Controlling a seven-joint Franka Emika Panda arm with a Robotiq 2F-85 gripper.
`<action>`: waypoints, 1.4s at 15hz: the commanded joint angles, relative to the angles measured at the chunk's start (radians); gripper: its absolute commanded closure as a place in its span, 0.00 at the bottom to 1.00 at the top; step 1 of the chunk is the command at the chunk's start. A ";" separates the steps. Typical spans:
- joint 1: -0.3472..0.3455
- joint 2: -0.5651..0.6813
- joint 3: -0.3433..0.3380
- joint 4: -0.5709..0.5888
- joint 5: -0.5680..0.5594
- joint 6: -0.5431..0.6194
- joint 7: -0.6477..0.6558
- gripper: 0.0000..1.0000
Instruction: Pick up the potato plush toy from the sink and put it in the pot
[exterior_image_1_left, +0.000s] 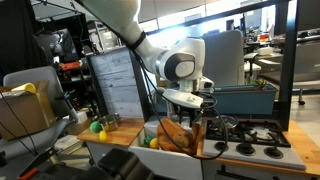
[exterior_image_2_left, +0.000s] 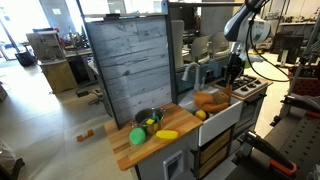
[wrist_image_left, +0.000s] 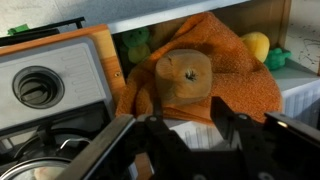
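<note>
- The white jointed robot arm (exterior_image_1_left: 130, 25) comes down from above in an exterior view and bends at a thick rounded wrist, so the claw points down over the sink.
- The dark gripper (wrist_image_left: 180, 150) is partly open. Its two blurred fingers (wrist_image_left: 118, 140) stand well apart at the bottom of the wrist view, with nothing between them and nothing touched.
- The tan, blocky potato plush toy (wrist_image_left: 185, 76), soft-looking with one dark spot on its face, lies on a crumpled orange fuzzy cloth (wrist_image_left: 245, 85) inside the pale rectangular sink (wrist_image_left: 300, 98), below the open claw.
- The small round shiny metal pot (exterior_image_2_left: 148, 118) sits on the light wooden countertop (exterior_image_2_left: 125, 152), well apart from the sink.
- A green ball (exterior_image_2_left: 137, 136) and a smooth yellow oblong piece (exterior_image_2_left: 167, 134) lie near the pot.
- A black stovetop with round burners (exterior_image_1_left: 250, 140) sits just beside the sink.
</note>
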 joint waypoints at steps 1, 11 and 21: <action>-0.039 0.018 0.054 0.016 -0.014 0.019 -0.044 0.14; 0.003 0.160 0.047 0.136 -0.054 0.075 -0.004 0.00; 0.027 0.253 0.039 0.241 -0.110 0.088 0.064 0.25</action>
